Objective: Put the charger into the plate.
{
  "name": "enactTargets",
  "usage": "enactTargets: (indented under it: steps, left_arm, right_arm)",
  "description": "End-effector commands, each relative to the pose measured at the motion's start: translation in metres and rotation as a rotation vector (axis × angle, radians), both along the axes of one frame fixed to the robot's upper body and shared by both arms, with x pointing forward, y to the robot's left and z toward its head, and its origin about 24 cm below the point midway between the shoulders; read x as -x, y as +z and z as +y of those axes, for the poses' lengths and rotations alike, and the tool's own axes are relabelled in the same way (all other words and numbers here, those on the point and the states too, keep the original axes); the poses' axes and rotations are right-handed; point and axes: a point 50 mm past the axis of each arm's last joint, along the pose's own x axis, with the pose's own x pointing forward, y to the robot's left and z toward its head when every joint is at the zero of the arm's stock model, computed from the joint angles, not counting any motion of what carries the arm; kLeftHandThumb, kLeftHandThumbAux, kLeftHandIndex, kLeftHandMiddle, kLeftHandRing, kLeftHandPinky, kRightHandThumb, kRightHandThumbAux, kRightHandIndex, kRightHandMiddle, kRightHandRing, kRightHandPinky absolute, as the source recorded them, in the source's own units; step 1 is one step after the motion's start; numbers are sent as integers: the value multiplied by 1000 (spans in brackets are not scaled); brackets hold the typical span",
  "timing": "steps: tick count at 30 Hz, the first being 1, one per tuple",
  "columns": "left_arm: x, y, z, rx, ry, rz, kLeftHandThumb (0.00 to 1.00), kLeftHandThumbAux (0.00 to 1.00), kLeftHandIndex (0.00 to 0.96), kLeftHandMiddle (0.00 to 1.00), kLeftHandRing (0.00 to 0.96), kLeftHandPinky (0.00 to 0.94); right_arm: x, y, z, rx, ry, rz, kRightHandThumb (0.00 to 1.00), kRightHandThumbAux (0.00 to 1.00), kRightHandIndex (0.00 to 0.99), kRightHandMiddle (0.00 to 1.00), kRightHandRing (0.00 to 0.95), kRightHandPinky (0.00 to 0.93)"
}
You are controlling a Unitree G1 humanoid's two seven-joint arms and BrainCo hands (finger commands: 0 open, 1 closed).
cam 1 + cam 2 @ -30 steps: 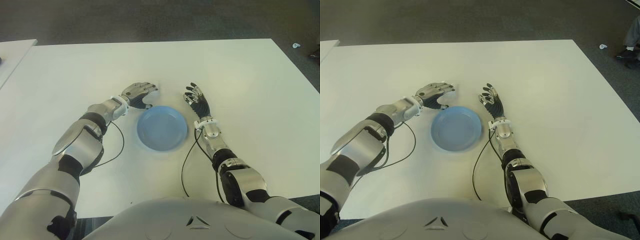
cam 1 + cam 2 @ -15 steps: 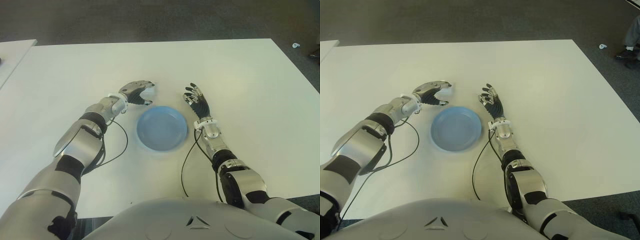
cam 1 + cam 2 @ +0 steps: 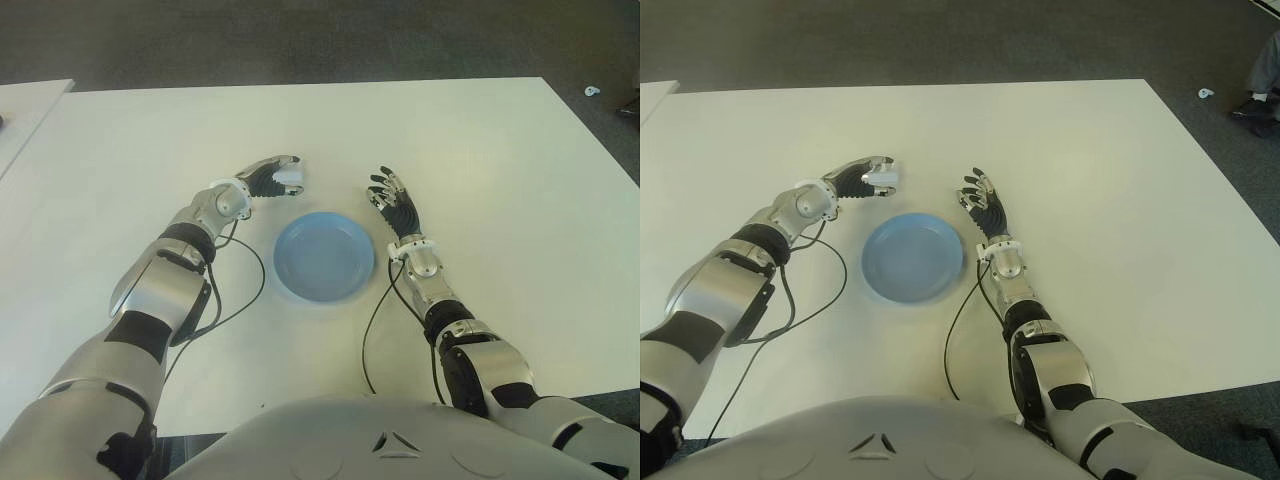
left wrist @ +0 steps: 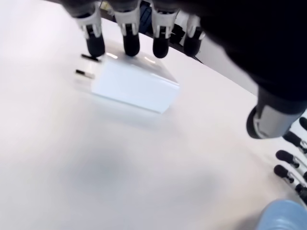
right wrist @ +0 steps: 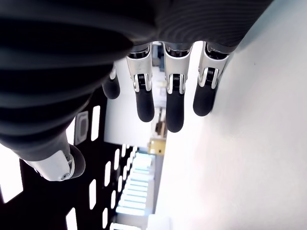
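The charger (image 4: 132,86), a small white block with two metal prongs, lies on the white table (image 3: 480,150) just behind and left of the blue plate (image 3: 325,258). My left hand (image 3: 272,177) is turned on its side next to the charger (image 3: 291,181). Its four fingertips (image 4: 130,47) touch the charger's far edge while the thumb (image 4: 271,120) stands well apart, so nothing is gripped. The plate holds nothing. My right hand (image 3: 394,203) shows just right of the plate with its fingers (image 5: 174,103) spread and nothing in them.
Thin black cables (image 3: 238,300) run from both wrists across the table on either side of the plate. A second white table's corner (image 3: 25,105) shows at far left. Dark carpet (image 3: 320,40) lies past the far table edge.
My left hand has turned from palm-down beside the plate to on its side, shifting back and slightly left. The charger now shows at its fingertips. The right hand has not moved.
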Motion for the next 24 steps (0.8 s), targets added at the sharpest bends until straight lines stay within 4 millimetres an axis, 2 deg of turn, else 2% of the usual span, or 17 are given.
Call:
enactTargets:
  steps: [1,11,19,24]
  left_arm:
    - [14,-21,15,-29,31,122,0,465,0,0,0,0]
    - [20,-10,45,-73,-21,83,0,493,0,0,0,0]
    - [25,1,58,-144,-90,44,0,502,0,0,0,0]
    - [34,12,72,-161,-136,11,0,509,0,7,3,0]
  right_arm:
    - [38,-48,-7,5,-32,246,108,556,0,215,251,243]
    - [39,-48,-7,8,-41,240,115,572,0,224,263,255]
    - [39,-48,-7,16,-45,234,114,590,0,233,268,245]
    - [40,-48,-7,20,-51,230,110,602,0,241,276,258]
